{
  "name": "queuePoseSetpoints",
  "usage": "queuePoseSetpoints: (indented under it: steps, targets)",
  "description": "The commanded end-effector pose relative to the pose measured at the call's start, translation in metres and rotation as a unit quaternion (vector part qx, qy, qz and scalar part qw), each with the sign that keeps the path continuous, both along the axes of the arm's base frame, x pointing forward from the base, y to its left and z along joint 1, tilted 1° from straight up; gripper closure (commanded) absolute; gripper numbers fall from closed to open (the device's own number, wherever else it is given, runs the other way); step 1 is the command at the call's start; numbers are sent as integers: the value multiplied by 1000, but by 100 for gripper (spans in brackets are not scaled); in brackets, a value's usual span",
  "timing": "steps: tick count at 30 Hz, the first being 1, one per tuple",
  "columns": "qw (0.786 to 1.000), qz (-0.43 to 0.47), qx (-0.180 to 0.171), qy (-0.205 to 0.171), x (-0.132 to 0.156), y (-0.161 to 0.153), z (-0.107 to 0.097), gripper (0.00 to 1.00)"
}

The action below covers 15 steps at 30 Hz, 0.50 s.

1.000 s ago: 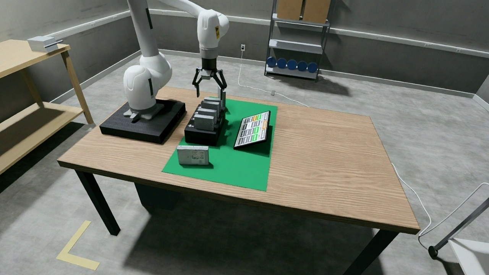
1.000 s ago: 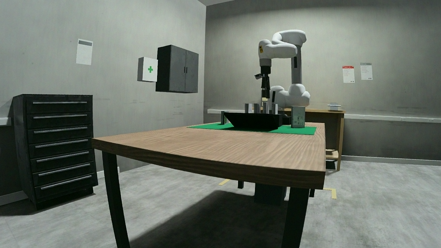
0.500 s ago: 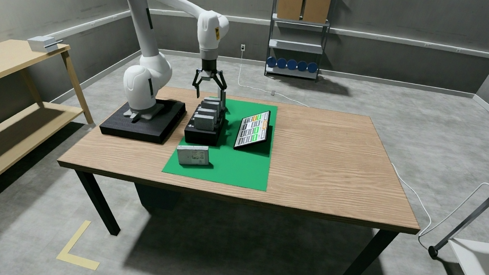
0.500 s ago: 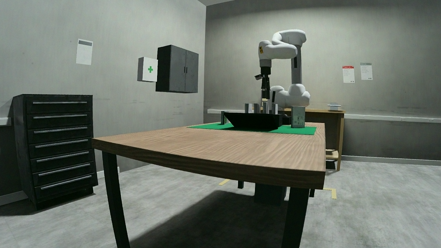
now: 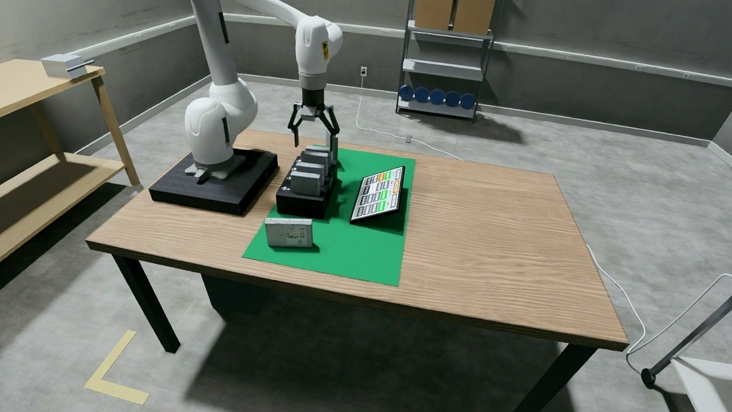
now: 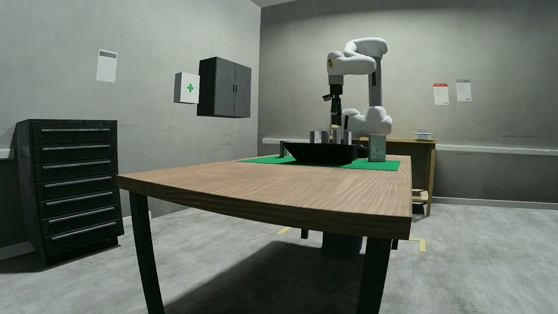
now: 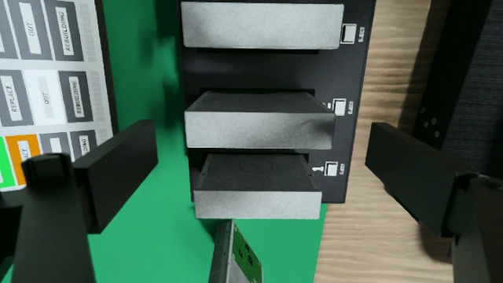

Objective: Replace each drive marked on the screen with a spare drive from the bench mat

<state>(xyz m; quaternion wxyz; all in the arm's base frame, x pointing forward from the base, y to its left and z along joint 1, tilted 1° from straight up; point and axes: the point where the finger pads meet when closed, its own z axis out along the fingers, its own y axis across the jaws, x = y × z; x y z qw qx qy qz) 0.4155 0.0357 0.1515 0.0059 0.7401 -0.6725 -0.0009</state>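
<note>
Near the left, the black dock (image 5: 302, 203) (image 7: 267, 71) sits on the mat (image 5: 358, 256) (image 6: 380, 165) (image 7: 137, 244), drives upright in its bays; the second bay's drive (image 7: 259, 130) looks slightly raised. The near spare drive (image 5: 289, 233) (image 6: 377, 148) stands on the mat beside the dock's near end. Above the dock's far end, the tool (image 5: 316, 146) (image 6: 336, 119) (image 7: 262, 142) is spread nearly wide and has hold of nothing. The far spare drive (image 6: 281, 149) (image 7: 236, 255) stands on the mat beyond that end. To the right, the screen (image 5: 377, 194) (image 7: 51, 94) shows an orange REPLACE in its first-bay row and appears to flag the second bay as OUT. With both spares outside the dock, this looks like the first removal: likely lower squarely around the second drive, grip its sides, lift it straight out and set it on the mat, leaving its neighbours untouched.

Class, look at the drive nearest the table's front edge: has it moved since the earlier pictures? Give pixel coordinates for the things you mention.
No; the drive (image 5: 289, 235) (image 6: 377, 149) keeps its place on the green mat (image 5: 353, 256) (image 6: 391, 165) (image 7: 137, 255).
</note>
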Motion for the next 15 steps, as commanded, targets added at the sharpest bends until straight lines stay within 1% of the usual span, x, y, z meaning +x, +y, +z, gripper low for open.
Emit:
queuePoseSetpoints:
  steps: [1, 15]
  targets:
    - [1000, 0, 0, 0, 0, 0, 0, 11]
    - [1000, 0, 0, 0, 0, 0, -1, 11]
